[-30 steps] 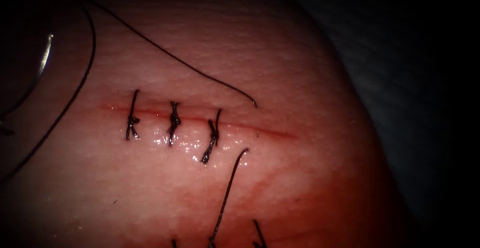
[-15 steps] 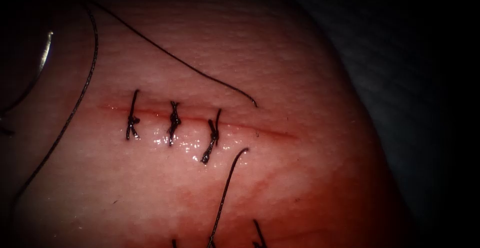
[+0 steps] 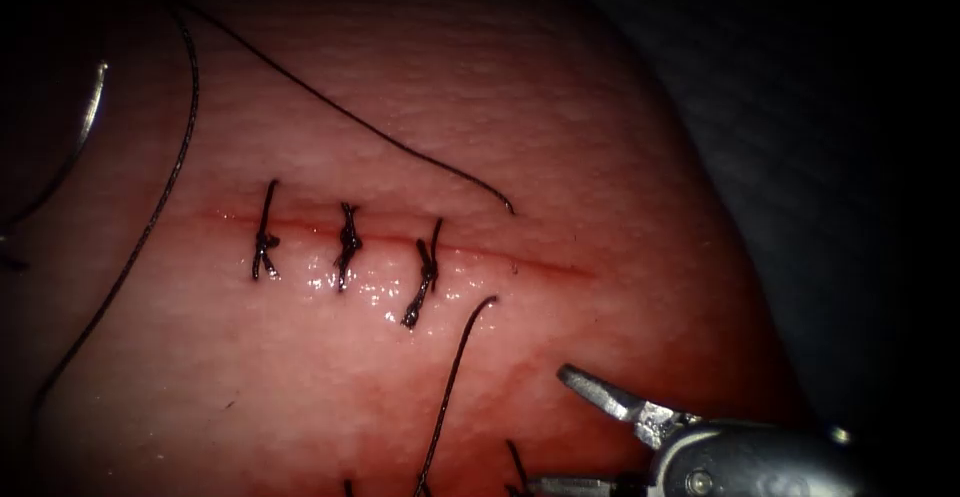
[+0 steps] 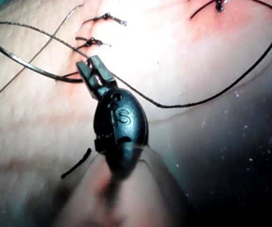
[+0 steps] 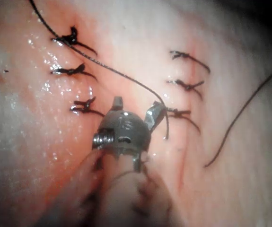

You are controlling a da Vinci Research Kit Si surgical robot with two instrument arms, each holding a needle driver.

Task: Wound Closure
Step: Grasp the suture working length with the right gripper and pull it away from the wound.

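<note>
The cut [image 3: 520, 265] runs across the tissue [image 3: 600, 137] with three knotted stitches [image 3: 347, 242] on its left part; its right end lies unstitched. The curved needle [image 3: 92, 107] hangs at the far left, outside the tissue. In the left wrist view the left tool [image 4: 91, 71] looks shut on the needle [image 4: 27, 60] near one end. Thread [image 3: 150, 217] trails from there down the left side. The right tool [image 3: 565, 435] stands below the cut's right end, jaws wide open and holding nothing, as the right wrist view also shows [image 5: 136, 108].
A long loose thread [image 3: 350, 117] crosses the tissue above the stitches and ends near the cut's right part. Another cut end [image 3: 455, 377] curls up below the third stitch, just left of the right tool. Red fluid [image 3: 640, 357] stains the lower right tissue.
The right tool has come into the endoscope view from the lower right with its jaws open. The thread loop on the left has shifted slightly rightward and downward.
</note>
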